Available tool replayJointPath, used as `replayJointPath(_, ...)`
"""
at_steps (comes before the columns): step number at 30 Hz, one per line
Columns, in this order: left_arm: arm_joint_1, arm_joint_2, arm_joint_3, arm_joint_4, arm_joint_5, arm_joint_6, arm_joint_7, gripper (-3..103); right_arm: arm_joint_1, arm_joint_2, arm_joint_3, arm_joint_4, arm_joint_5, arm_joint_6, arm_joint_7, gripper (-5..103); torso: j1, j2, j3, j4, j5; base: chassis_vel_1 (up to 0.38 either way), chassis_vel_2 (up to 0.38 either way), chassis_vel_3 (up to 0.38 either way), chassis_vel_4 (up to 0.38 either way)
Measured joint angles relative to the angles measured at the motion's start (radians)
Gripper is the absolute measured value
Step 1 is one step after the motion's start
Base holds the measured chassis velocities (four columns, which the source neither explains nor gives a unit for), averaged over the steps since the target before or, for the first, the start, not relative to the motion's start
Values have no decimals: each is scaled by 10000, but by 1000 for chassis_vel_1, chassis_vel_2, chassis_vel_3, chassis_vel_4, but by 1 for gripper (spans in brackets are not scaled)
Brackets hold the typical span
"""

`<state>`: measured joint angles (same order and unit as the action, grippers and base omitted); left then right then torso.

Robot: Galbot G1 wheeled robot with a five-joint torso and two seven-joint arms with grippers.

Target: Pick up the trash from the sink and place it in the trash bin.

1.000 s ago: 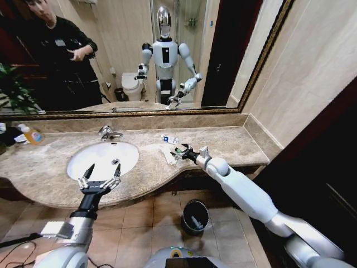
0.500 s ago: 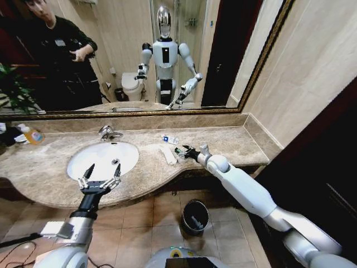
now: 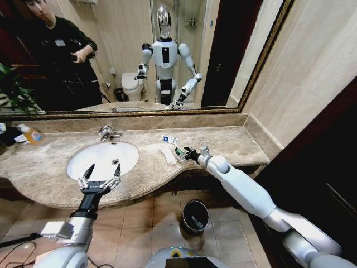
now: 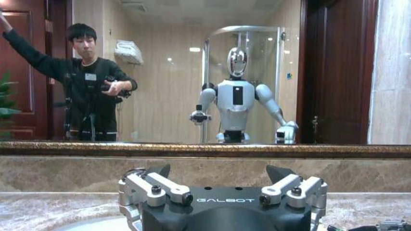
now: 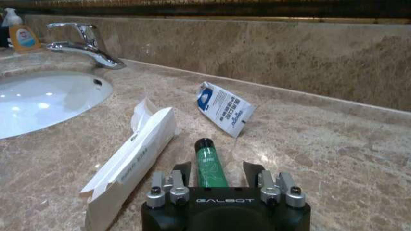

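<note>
The trash lies on the marble counter right of the sink: a green tube, a flat white strip packet and a blue-labelled sachet. My right gripper rests low on the counter, open, its fingers on either side of the green tube with small gaps. In the head view the strip and sachet lie just left of it. My left gripper hangs open and holding nothing over the sink's front rim. The black trash bin stands on the floor below the counter edge.
A chrome tap stands behind the basin. An orange bottle with a blue and white label sits at the counter's far left. A mirror runs along the back wall. A tiled wall bounds the counter on the right.
My right gripper has edged slightly right along the counter by the green tube. The left arm has not moved.
</note>
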<state>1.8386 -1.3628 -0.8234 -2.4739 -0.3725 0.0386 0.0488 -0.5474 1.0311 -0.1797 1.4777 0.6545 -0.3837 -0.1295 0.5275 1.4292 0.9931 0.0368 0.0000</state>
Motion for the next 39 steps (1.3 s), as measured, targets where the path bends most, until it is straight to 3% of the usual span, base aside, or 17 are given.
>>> replayJointPath(4, 0, 0, 0, 0, 0, 0, 0, 100, -4, 44, 32, -48, -2, 26, -15, 48, 0, 0, 0, 0, 0, 0, 0, 0, 0)
replayJointPath(10, 0, 0, 1, 1, 0, 0, 0, 100, 1, 49, 42, -85, -1, 60, -105, 21, 0, 0, 0, 0, 0, 0, 0, 0, 0)
replayJointPath(17, 0, 0, 0, 0, 0, 0, 0, 100, -52, 41, 78, 84, 9, 70, -101, 7, 0, 0, 0, 0, 1, 0, 0, 0, 0)
replayJointPath(23, 0, 0, 0, 0, 0, 0, 0, 100, -385, -396, 513, 1416, 570, 66, 635, 7, 0, 0, 0, 2, 1, 0, 0, 0, 0)
replayJointPath(29, 0, 0, 0, 0, 0, 0, 0, 100, -923, -987, 1081, 2281, 743, 137, 646, 7, 0, 0, 0, 0, 2, 0, 0, 0, 0)
replayJointPath(39, 0, 0, 1, 0, 0, 0, 0, 100, -3536, -2435, 2527, 4299, 785, 597, 369, 7, 0, 0, -1, -3, 1, 0, 0, 0, 0)
